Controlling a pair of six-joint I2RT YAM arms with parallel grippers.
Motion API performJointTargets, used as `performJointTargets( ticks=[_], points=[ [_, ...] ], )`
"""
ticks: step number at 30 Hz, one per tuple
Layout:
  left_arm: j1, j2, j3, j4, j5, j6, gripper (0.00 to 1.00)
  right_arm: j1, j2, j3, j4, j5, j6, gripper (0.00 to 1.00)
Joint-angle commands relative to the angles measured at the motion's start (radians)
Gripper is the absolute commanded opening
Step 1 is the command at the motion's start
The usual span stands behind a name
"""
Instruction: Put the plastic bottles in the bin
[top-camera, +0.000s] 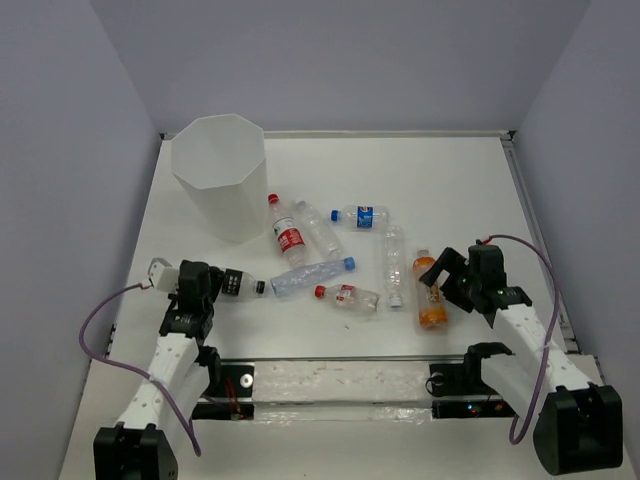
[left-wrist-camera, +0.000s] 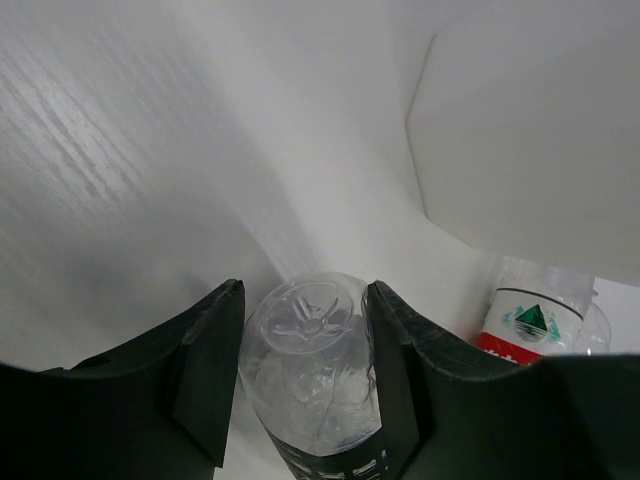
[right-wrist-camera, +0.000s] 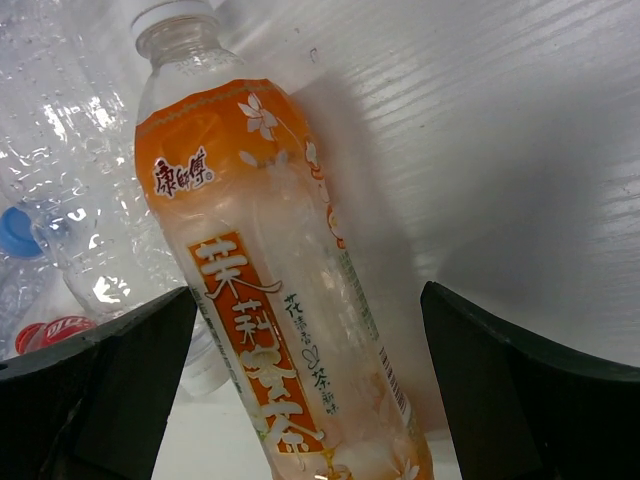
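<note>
The white octagonal bin (top-camera: 218, 175) stands at the far left; its wall shows in the left wrist view (left-wrist-camera: 530, 130). My left gripper (top-camera: 209, 276) (left-wrist-camera: 305, 290) is shut on a clear bottle with a dark label (top-camera: 232, 283) (left-wrist-camera: 315, 370), cap pointing away from the wrist, low over the table. My right gripper (top-camera: 447, 277) (right-wrist-camera: 310, 300) is open wide, its fingers on either side of the orange-labelled bottle (top-camera: 431, 295) (right-wrist-camera: 250, 250) without touching it. Several more bottles lie in the middle of the table.
Lying loose are a red-cap, red-label bottle (top-camera: 287, 232) (left-wrist-camera: 525, 320), a clear one (top-camera: 318, 228), a blue-label one (top-camera: 362, 216), a white-cap one (top-camera: 393, 264), a blue-cap one (top-camera: 312, 275) and a small red-cap one (top-camera: 348, 296). Grey walls enclose the table.
</note>
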Motion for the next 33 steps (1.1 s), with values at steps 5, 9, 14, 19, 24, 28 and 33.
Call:
performJointTargets(
  ticks=[5,9,14,19,24,28,33],
  points=[
    [0.004,-0.173,0.204,-0.102,0.109,0.214,0.32,0.01,0.102,0.04,0.117,-0.002,-0.024,0.96],
    [-0.028,-0.191,0.29,-0.191,0.163,0.258,0.32,0.01,0.142,0.051,0.136,0.016,-0.027,0.86],
    [-0.032,-0.196,0.373,-0.23,0.25,0.309,0.31,0.01,0.124,0.058,0.142,0.01,-0.025,0.6],
    [-0.032,-0.139,0.497,-0.148,0.412,0.332,0.27,0.01,0.055,0.072,0.131,0.001,-0.028,0.52],
    [-0.033,-0.038,0.728,-0.044,0.508,0.35,0.27,0.01,-0.025,0.115,0.071,-0.004,-0.042,0.5],
    [-0.033,0.097,0.909,0.014,0.479,0.406,0.27,0.01,-0.112,0.136,0.042,-0.018,-0.044,0.49],
    [-0.033,0.264,1.087,0.082,0.429,0.427,0.27,0.01,-0.197,0.153,0.028,-0.087,-0.044,0.49]
  ],
)
